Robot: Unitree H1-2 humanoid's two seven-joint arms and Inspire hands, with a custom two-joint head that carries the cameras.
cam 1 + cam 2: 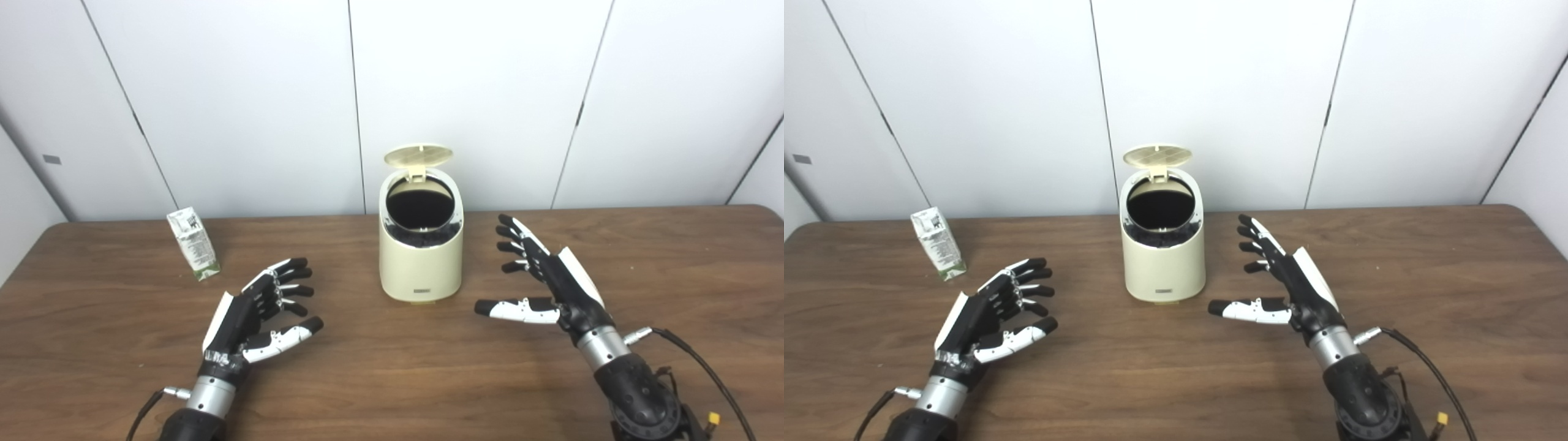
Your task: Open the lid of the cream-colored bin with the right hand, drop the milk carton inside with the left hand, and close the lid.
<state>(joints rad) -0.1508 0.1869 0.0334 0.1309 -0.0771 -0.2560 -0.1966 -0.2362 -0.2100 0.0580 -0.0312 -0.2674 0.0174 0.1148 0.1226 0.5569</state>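
A cream-colored bin (420, 260) stands at the table's middle, its round lid (418, 155) tipped up at the back and the dark inside showing. A small white and green milk carton (193, 242) stands upright at the far left of the table. My left hand (257, 312) hovers open over the table, in front and to the right of the carton, holding nothing. To the right of the bin my right hand (542, 278) is open with fingers spread, apart from the bin wall.
The brown wooden table (392, 380) stretches wide to both sides. White wall panels (245, 92) rise just behind its back edge. A black cable (698, 361) trails from my right wrist toward the bottom right corner.
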